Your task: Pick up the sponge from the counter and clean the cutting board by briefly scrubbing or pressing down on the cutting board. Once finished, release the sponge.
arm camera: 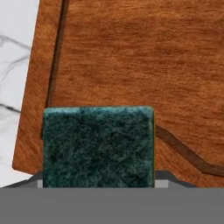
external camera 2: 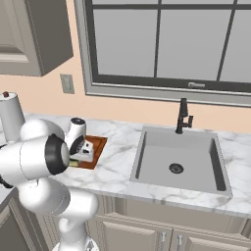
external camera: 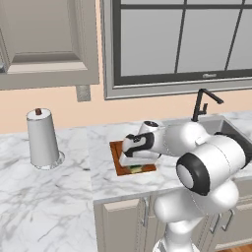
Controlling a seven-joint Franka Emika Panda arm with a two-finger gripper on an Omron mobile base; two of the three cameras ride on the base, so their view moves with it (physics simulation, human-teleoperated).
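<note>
Green scrubbing face of the sponge (arm camera: 98,146) sits right at my tool (external camera: 136,166), low over the near corner of the cutting board (arm camera: 131,65) on the worktop (external camera: 59,197). I judge pickup done, pressing underway, release left. Whether the tool clamps it, I cannot tell.

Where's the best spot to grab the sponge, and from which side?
Take the sponge across its two long yellow sides, coming straight down from above. It is a small flat block lying green side up on the board, near a corner, so its sides are free. The pincer hangs right over it already.
</note>
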